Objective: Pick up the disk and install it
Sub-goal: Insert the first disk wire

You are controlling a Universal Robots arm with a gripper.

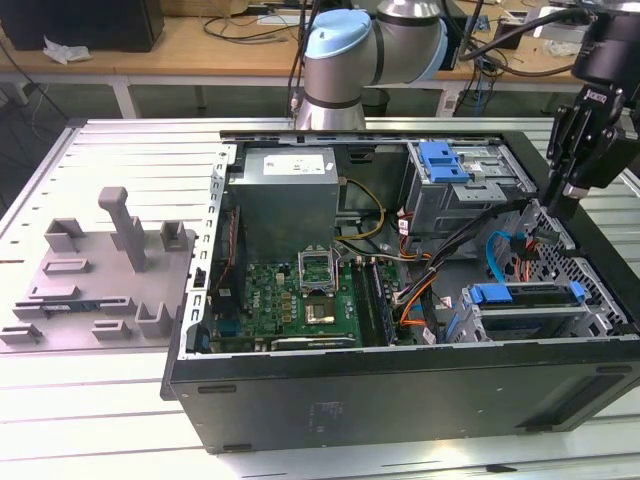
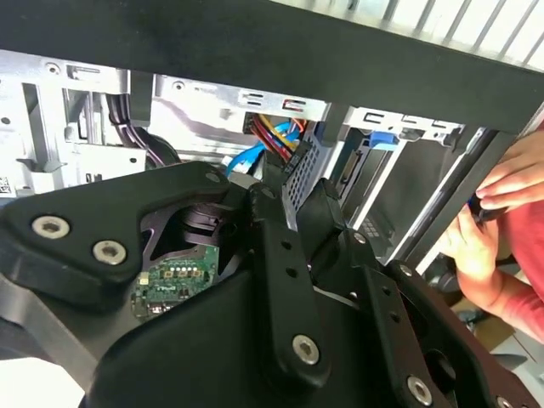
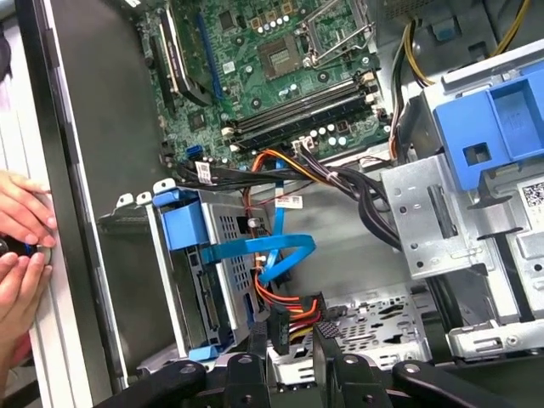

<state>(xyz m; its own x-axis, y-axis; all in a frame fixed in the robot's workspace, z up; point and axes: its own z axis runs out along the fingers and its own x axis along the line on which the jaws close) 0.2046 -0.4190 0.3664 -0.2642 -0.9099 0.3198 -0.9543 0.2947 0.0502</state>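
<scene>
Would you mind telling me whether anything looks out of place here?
Not really. A person's hands are off beyond the open computer case, well away from the claw. Hands that far from the arm don't look out of place.

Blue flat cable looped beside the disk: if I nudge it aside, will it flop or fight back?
Probably floppy but springy: the blue cable is a thin flat ribbon folded into a free loop, so it should bend aside, then spring back. One end seems to run to the disk, so a hard push may tug there.
</scene>
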